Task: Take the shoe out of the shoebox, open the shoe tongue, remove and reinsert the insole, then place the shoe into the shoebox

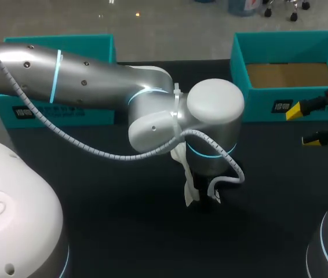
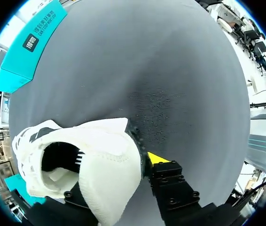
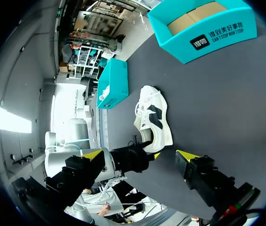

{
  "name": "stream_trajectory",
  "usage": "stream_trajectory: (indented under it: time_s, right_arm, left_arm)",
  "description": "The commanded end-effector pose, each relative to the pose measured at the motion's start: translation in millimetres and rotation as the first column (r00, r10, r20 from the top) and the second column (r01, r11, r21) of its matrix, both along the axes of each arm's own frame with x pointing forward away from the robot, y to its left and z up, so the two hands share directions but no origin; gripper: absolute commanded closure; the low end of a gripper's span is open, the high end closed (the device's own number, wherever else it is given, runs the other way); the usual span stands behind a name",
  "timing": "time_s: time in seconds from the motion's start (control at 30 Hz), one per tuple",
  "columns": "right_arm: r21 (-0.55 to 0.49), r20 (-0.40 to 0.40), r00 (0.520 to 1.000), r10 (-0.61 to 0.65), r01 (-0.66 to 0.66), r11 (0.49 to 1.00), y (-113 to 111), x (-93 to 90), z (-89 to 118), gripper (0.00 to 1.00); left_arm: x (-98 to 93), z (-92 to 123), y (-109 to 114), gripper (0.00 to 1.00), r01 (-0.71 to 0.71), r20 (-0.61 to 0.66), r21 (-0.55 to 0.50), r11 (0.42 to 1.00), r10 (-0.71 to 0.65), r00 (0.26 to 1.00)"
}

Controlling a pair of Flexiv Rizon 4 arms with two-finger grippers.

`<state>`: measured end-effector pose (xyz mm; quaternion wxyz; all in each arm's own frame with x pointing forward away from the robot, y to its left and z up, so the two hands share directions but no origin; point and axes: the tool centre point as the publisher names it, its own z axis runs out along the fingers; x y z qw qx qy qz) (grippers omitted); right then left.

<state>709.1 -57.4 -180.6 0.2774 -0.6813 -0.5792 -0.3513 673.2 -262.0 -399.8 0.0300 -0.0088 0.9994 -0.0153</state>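
Left wrist view: shoe [image 2: 90,165] out of shoebox [image 1: 266,106], my left end effector [image 2: 123,176] clamped on it, right end effector [image 3: 140,155] apart; insole steps and reboxing remain.

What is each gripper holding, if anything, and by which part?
The left gripper grips the white shoe by the padded rim at its opening; one finger is hidden behind it. The right gripper is open, holding nothing.
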Motion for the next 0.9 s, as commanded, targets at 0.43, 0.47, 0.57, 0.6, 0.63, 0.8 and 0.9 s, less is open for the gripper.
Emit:
stream_trajectory:
  time_s: [0.43, 0.47, 0.57, 0.6, 0.63, 0.8, 0.9]
  right_arm:
    - [-0.001, -0.001, 1.0, 0.0, 0.0, 1.0, 0, -0.1, 0, 0.0]
    - [-0.001, -0.001, 1.0, 0.0, 0.0, 1.0, 0, -0.1, 0, 0.0]
    - [-0.001, -0.001, 1.0, 0.0, 0.0, 1.0, 0, -0.1, 0, 0.0]
    - [-0.001, -0.001, 1.0, 0.0, 0.0, 1.0, 0, -0.1, 0, 0.0]
    - [-0.001, -0.001, 1.0, 0.0, 0.0, 1.0, 0, -0.1, 0, 0.0]
    - [-0.001, -0.001, 1.0, 0.0, 0.0, 1.0, 0, -0.1, 0, 0.0]
    - [-0.001, -0.001, 1.0, 0.0, 0.0, 1.0, 0, -0.1, 0, 0.0]
  left_arm:
    - [-11.3, 54, 6, 1.0, -0.064, 0.008, 0.045, 0.997, 0.064, 0.998]
    - [-11.6, 64, 7, 1.0, -0.066, 0.001, 0.031, 0.997, 0.066, 0.998]
    - [-11.7, 93, 10, 1.0, -0.068, -0.032, 0.002, 0.998, 0.068, 0.997]
    - [-10.3, 103, 12, 1.0, -0.069, -0.04, -0.014, 0.998, 0.069, 0.997]
    - [-9.1, 111, 13, 1.0, -0.082, -0.071, -0.019, 0.996, 0.08, 0.994]
    - [-8.0, 144, 16, 1.0, -0.128, -0.052, -0.018, 0.992, 0.127, 0.991]
    - [-5.4, 164, 19, 1.0, -0.145, -0.057, -0.021, 0.989, 0.144, 0.988]
